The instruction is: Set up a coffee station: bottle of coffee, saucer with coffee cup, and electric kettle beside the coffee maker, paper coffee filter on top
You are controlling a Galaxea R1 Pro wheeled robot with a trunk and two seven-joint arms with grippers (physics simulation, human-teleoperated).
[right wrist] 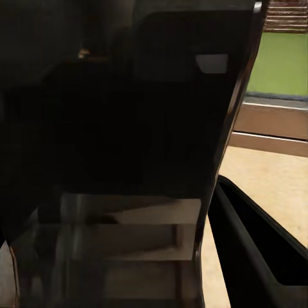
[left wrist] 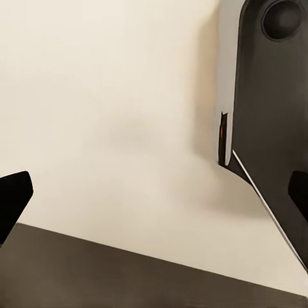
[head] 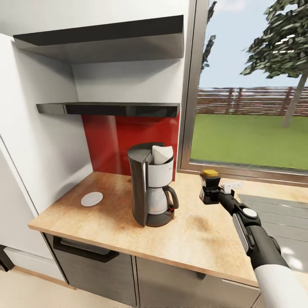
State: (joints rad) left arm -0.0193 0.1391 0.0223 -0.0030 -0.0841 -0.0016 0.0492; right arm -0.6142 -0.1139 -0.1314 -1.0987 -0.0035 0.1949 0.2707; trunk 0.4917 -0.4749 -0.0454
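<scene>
Coffee maker (head: 152,188) upright mid wooden surface (head: 205,239), white paper coffee filter (head: 162,155) sticking up from its top. Saucer (head: 92,199) flat on surface, well left of maker, apart from it. Right pincer (head: 209,192) clamped on bottle of coffee (head: 210,182), yellow-capped, dark, held upright right of maker, near window sill; right wrist view: dark bottle body (right wrist: 128,147) close against finger (right wrist: 256,244). Left pincer (left wrist: 154,192) apart, fingertips at frame edges over pale floor
</scene>
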